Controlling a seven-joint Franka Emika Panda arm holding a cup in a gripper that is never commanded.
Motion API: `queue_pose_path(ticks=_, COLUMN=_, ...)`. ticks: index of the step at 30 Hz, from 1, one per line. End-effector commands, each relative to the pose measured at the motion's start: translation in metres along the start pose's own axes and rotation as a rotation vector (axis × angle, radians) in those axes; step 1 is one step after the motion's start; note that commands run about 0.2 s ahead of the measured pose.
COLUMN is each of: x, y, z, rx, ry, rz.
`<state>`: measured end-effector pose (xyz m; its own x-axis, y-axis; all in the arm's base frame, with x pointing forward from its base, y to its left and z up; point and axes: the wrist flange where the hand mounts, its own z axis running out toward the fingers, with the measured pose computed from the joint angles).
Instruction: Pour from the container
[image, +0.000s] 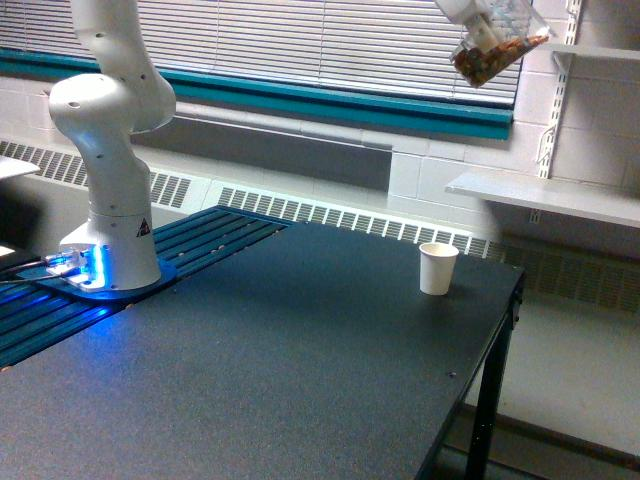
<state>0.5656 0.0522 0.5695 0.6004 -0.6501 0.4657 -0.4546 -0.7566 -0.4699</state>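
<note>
The gripper (470, 12) is running off the top edge of the exterior view, so only a pale stub of it is showing; its fingers are lying against the container (494, 48) and appearing to pinch it, though the jaws themselves are too cropped to make out clearly; the arm's upper links are also passing out of the picture above the white base column (112, 160).

Taking the white paper cup (437, 268) as the landmark: it is standing upright on the dark table (260, 370), close to the table's far edge and toward the exterior view's right; the base column is sitting well apart from it, toward the exterior view's left, on a blue-lit plate; a window with closed blinds (300, 45) is stretching behind it, and a white wall shelf (545, 195) is jutting out beyond it on the exterior view's right.

The container is hanging high above the paper cup and slightly toward the exterior view's right of it, tilted, with brown granular contents showing through its clear walls; it is sitting just below and beside the gripper's visible stub, touching it.
</note>
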Motion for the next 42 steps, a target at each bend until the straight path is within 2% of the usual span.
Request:
queue_pose_path(ticks=1, x=-0.045, y=-0.021, z=0.002, rx=0.030, ry=-0.027, rz=-0.072)
queue_pose_path(ticks=10, x=-0.097, y=-0.030, z=0.023, rx=0.041, ry=-0.087, rz=-0.175)
queue_pose_path(ticks=23, x=-0.156, y=-0.029, z=0.047, rx=0.011, ry=-0.139, rz=-0.311)
queue_pose_path(ticks=42, x=-0.227, y=0.003, z=0.083, rx=-0.045, ry=-0.237, rz=-0.411)
